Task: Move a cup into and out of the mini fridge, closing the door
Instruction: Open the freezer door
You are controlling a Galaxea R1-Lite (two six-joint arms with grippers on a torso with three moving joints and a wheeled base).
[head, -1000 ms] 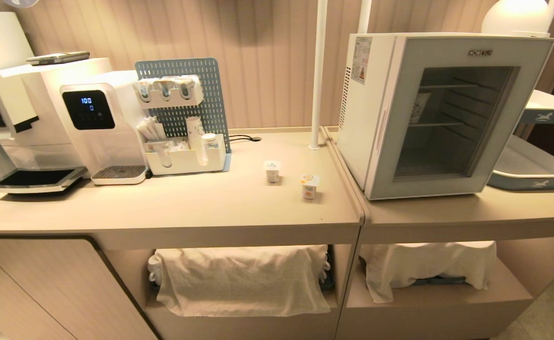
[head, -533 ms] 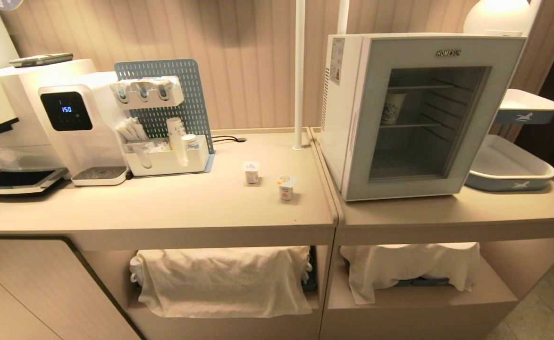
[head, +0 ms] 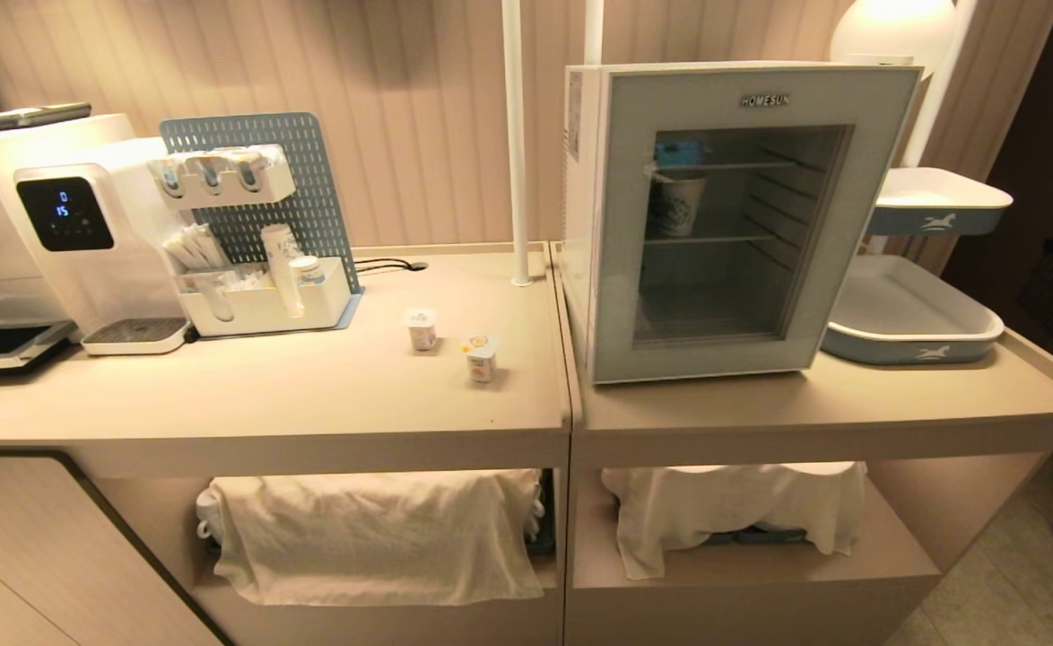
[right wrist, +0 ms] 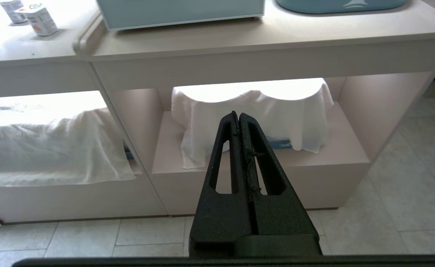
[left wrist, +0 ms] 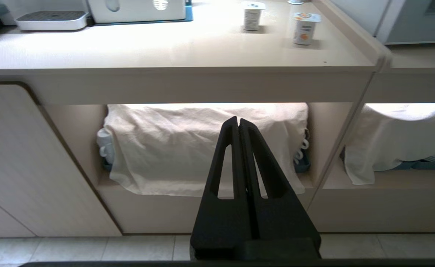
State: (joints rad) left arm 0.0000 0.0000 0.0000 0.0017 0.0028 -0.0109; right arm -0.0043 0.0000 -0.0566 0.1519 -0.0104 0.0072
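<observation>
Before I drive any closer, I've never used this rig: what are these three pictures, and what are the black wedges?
The wide picture comes from the robot's head, looking down at a counter. The other two come from cameras on its wrists. Each black wedge is an arm's tool: the left tool and the right tool, both shut, empty and hanging low before the cloth-covered shelves. On the counter stand two small yogurt pots, a water dispenser and the mini fridge. Its door is closed; a patterned cup stands inside on a wire shelf.
</observation>
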